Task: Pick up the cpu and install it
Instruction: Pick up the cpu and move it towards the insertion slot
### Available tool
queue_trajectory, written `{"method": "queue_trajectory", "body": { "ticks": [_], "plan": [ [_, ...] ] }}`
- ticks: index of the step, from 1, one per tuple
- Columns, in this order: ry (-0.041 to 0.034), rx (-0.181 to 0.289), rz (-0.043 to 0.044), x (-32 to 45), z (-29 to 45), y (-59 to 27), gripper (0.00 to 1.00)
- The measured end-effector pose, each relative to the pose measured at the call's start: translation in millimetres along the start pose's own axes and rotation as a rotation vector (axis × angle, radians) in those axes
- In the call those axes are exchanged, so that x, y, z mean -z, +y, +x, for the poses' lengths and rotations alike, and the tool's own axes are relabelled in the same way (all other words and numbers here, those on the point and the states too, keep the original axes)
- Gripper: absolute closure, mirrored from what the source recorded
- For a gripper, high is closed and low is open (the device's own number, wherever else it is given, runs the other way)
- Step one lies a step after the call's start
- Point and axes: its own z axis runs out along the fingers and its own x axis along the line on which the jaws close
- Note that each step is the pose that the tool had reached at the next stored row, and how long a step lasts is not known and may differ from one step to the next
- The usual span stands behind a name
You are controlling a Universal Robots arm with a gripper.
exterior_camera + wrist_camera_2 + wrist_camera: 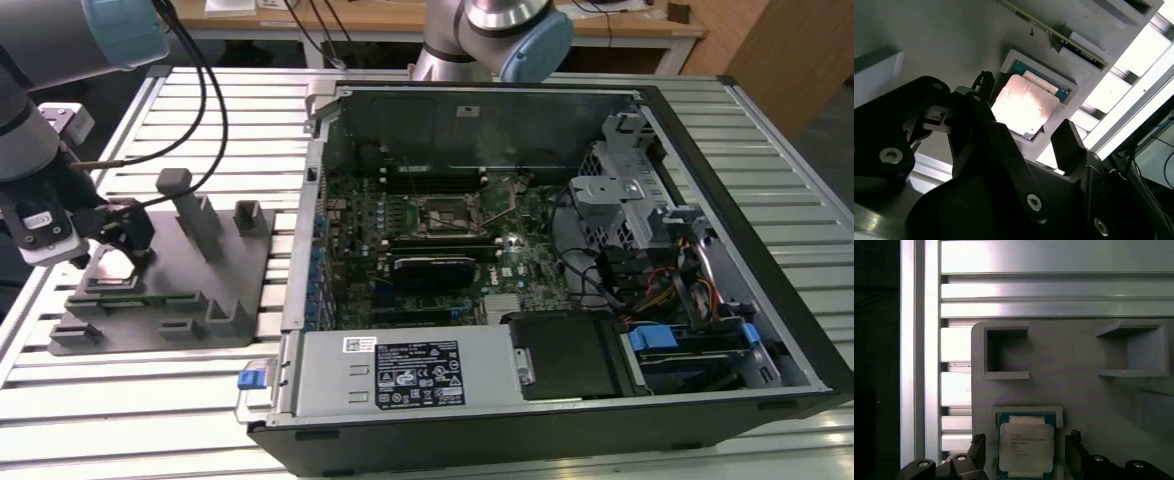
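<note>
The cpu [1026,452] is found lying flat in a shallow pocket of the grey tray [1079,390] on the desk [134,400], squarely between the fingers of the tool [1026,439], which is spread wide astride it, untouched, well apart from the computer case [731,195].

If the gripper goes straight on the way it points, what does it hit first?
Probably the cpu, lying in its pocket of the grey tray, centred between the gripper's open fingers in both wrist views; the remaining gap is unclear.
</note>
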Motion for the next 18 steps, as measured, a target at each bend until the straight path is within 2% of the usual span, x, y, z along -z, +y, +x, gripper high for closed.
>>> {"method": "queue_trajectory", "body": {
  "ticks": [7, 8, 10, 18],
  "plan": [
    [0.0001, 0.0, 0.0001, -4.8, -0.2, 0.0, 0.28],
    [0.0, 0.0, 0.0001, -4.9, -0.2, 0.1, 0.35],
    [0.0, 0.0, 0.0, -5.0, 0.0, 0.2, 0.35],
    [-0.0095, 0.0, -0.0002, -5.0, 3.1, 0.1, 0.35]
  ]
}}
